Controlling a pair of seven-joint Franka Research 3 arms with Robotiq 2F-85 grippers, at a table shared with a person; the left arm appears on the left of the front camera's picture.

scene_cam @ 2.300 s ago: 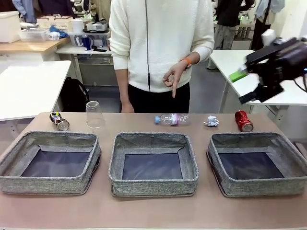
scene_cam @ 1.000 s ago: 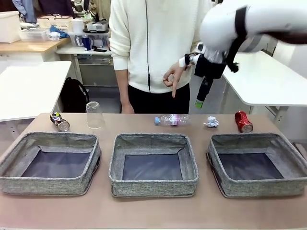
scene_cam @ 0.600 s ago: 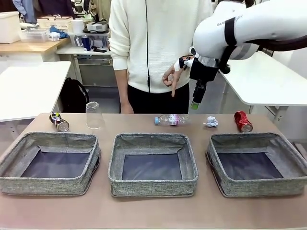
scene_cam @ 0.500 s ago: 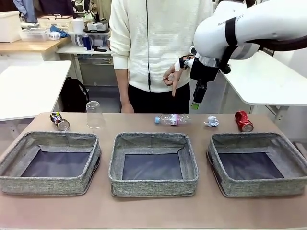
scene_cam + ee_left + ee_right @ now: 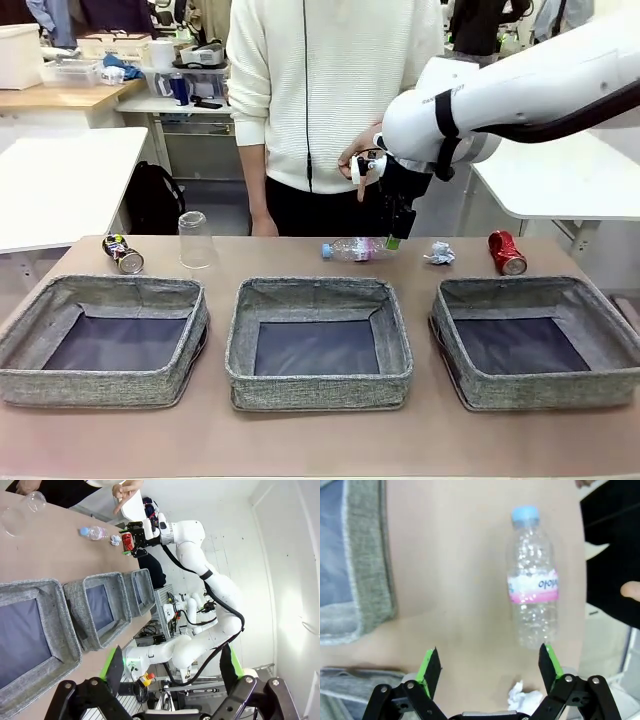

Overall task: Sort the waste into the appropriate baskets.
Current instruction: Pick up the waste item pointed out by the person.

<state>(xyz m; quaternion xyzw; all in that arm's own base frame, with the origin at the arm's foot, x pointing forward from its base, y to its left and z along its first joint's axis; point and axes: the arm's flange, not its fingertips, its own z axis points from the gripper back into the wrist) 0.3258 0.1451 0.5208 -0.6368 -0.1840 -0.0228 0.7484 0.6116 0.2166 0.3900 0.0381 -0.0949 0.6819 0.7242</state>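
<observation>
My right gripper [image 5: 489, 652] hangs over the bottle [image 5: 532, 575], fingers wide apart, empty — the paper ball [image 5: 525, 699] is off to one side of it.

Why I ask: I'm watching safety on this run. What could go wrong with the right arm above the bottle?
1. The person's hand points down close to the open right end effector; a descent could clip it.
2. The clear plastic bottle with pink label lies off-centre, its base near one finger, so a pad might land on it and roll it.
3. The crumpled white paper ball sits close by and could get knocked.
</observation>
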